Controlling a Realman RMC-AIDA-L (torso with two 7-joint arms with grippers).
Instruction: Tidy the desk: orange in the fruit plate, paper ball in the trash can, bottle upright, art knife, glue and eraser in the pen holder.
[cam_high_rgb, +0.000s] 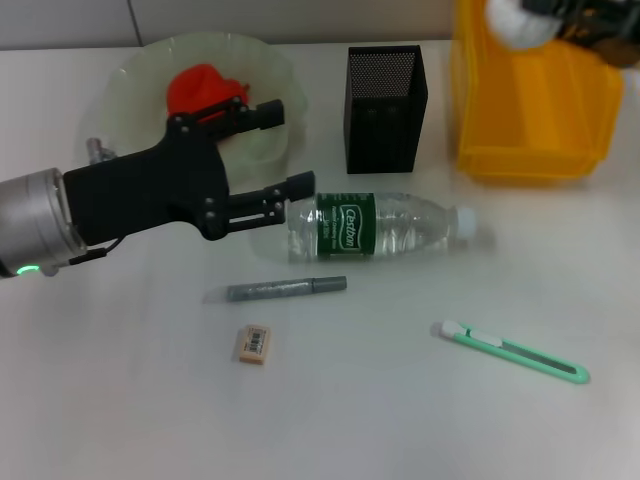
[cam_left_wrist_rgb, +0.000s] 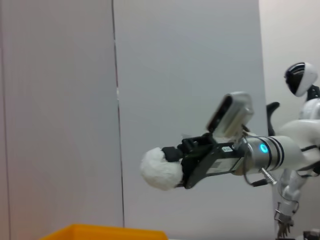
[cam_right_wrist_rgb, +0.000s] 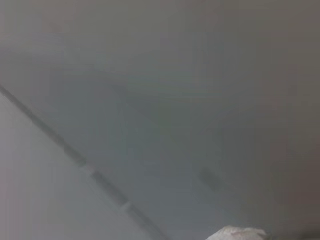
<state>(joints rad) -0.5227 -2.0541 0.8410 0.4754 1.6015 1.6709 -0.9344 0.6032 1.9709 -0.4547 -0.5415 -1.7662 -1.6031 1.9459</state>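
While poised above bright yellow rectangular plastic trash can (cam_high_rgb: 535, 105) for release: right gripper (cam_left_wrist_rgb: 182, 162) clamped on off-white lumpy paper ball (cam_left_wrist_rgb: 161, 168); left gripper (cam_high_rgb: 290, 150), jaws apart, by lying clear plastic bottle (cam_high_rgb: 385, 226).

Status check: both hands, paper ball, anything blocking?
Right hand shut on paper ball, above trash can. Left hand open, over bottle. Nothing blocking.

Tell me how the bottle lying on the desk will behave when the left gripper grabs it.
The bottle lies on its side on the desk, so a nudge from the open left gripper would likely roll it. Its clear, ribbed plastic looks thin, so it may dent under a squeeze. It looks empty, probably light for its size.
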